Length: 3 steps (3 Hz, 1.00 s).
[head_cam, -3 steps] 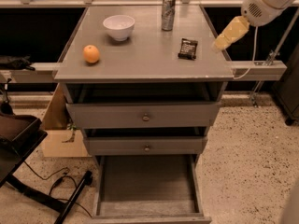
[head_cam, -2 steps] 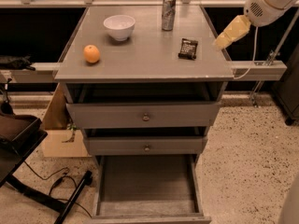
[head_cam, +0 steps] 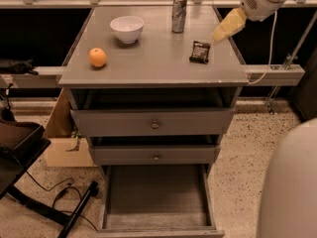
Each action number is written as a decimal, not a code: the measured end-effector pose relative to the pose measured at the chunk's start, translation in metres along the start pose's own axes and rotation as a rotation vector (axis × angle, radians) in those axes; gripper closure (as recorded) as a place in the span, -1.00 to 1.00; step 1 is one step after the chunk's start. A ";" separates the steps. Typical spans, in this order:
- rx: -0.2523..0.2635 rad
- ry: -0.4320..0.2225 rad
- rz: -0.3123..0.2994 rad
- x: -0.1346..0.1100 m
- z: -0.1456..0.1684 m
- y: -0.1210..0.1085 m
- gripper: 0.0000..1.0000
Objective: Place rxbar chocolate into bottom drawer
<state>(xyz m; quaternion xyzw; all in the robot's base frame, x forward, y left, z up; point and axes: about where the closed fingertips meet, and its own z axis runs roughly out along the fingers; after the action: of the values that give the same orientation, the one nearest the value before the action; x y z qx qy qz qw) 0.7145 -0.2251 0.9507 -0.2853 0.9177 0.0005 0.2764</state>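
The rxbar chocolate [head_cam: 200, 52], a small flat black wrapper with white print, lies on the right part of the grey cabinet top [head_cam: 153, 66]. The bottom drawer [head_cam: 156, 198] is pulled out, showing a bare grey floor. My gripper [head_cam: 221, 32], with yellowish fingers, hangs well above the top, a little right of and behind the bar, not touching it. The white arm reaches in from the upper right.
A white bowl [head_cam: 127, 29], a silver can [head_cam: 179, 13] and an orange [head_cam: 97, 57] stand on the top. Two knobbed drawers [head_cam: 154, 124] above sit slightly open. A cardboard box [head_cam: 64, 143], black chair base and cables lie at left.
The gripper has shifted slightly left, closer to the bar. The objects on the top have not moved.
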 end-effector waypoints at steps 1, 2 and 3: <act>0.002 0.075 0.115 -0.038 0.038 0.010 -1.00; -0.009 0.148 0.194 -0.047 0.070 0.023 -1.00; -0.026 0.217 0.268 -0.039 0.105 0.030 -1.00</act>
<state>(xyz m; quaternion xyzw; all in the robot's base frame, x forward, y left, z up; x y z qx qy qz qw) 0.7785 -0.1628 0.8767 -0.1621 0.9720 0.0182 0.1693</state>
